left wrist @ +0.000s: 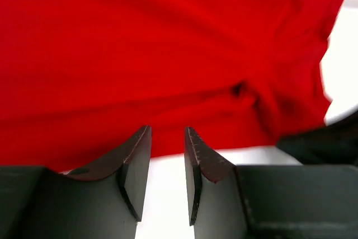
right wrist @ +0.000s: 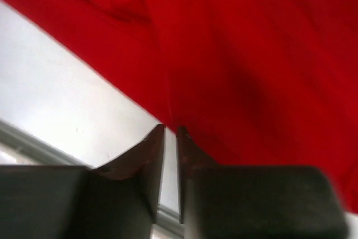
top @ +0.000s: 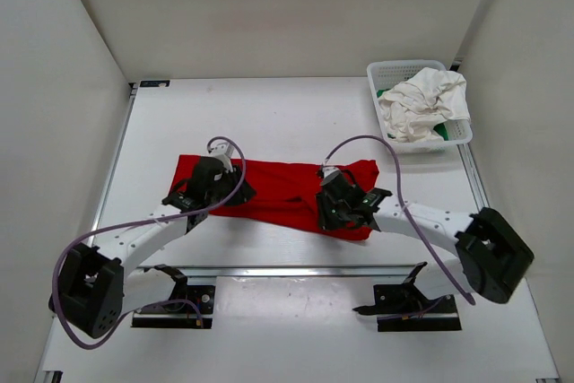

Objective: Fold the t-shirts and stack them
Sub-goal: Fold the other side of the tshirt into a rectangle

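Red t-shirt (top: pixel 278 186), near edge partly hidden; left gripper (left wrist: pixel 168 130) parted, empty; right gripper (right wrist: pixel 170 128) nearly together at hem, grip unclear

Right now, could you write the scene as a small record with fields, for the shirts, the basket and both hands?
red shirt: lying rumpled on the table
white shirt: bunched in the basket, far right
green shirt: in the basket, mostly hidden under the white shirt
left hand: partly open at the red shirt's edge
right hand: nearly closed at that edge, grip unclear
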Motion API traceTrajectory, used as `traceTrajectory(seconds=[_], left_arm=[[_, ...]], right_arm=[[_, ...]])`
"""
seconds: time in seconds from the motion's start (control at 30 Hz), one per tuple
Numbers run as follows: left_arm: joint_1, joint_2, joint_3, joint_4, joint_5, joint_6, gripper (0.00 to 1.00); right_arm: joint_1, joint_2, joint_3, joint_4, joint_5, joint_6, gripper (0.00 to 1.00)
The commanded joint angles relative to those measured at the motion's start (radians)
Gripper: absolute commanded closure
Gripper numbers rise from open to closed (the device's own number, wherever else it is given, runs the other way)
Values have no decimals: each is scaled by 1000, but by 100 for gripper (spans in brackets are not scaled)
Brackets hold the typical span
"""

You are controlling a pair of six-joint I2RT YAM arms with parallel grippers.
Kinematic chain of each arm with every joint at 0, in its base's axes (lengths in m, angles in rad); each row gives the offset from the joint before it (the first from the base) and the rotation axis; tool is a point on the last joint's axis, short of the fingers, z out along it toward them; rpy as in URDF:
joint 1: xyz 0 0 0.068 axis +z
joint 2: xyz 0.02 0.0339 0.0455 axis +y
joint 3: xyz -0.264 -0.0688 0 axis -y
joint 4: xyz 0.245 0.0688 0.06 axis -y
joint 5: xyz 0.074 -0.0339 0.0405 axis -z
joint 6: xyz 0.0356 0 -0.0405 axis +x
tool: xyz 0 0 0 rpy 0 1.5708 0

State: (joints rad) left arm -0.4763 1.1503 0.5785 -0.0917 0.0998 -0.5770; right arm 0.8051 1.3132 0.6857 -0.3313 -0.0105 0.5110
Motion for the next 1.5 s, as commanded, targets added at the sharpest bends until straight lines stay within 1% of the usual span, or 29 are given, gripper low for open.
traceTrajectory(seconds=[0.0,0.1,0.23,0.4,0.57,0.67,0.7,0.73,0.8,0.83,0.87,0.93,0.97,1.0,1.07,1.1,1.13,1.23,1.33,1.37,1.4,1.47], left_arm=[[-2,-83,-32,61,54,-23,59],[27,-78,-35,61,89,-14,59],[4,-52,-29,67,92,-3,58],[-18,-27,-54,128,118,-29,59],[-15,-24,-58,127,114,-29,59],[-10,-24,-68,127,120,-32,59],[-8,-18,-63,132,117,-32,59],[-7,-15,-65,129,118,-30,59],[-13,-18,-63,138,118,-38,59],[-13,-20,-66,136,117,-40,59],[-7,-17,-68,136,120,-40,59],[-11,-20,-75,138,123,-41,59],[-2,-20,-71,132,123,-40,60],[-1,-26,-66,127,133,-41,59],[10,-26,-62,116,149,-38,59],[19,-27,-51,109,144,-37,60],[22,-29,-43,104,155,-38,59],[36,-32,-23,98,182,-50,59],[48,-27,6,92,198,-49,59],[53,-31,10,60,196,-50,59],[56,-32,20,53,207,-47,59],[64,-37,27,35,212,-44,58]], right_arm=[[-3,55,89,98,69,-52,83],[-38,100,86,113,70,-51,79],[-83,136,72,136,70,-45,76],[-84,153,95,129,109,-40,69],[-92,172,91,167,47,-20,62],[-83,199,106,158,49,-12,62],[-81,208,109,144,52,-11,63],[-80,219,126,146,63,-6,67],[-80,227,127,126,84,0,80],[-83,224,136,124,80,0,88],[-80,219,130,124,81,6,92],[-76,177,133,110,73,7,97],[-78,169,136,91,51,11,98],[-84,128,135,65,-1,20,98],[-107,68,123,52,-104,41,97],[-121,63,112,43,-167,58,96],[-126,48,112,31,-193,63,95],[-156,44,92,49,-348,75,95],[-152,66,58,99,-413,101,92],[-147,89,55,103,-427,98,89],[-142,107,57,97,-448,95,83],[-123,123,75,65,-450,72,65]])
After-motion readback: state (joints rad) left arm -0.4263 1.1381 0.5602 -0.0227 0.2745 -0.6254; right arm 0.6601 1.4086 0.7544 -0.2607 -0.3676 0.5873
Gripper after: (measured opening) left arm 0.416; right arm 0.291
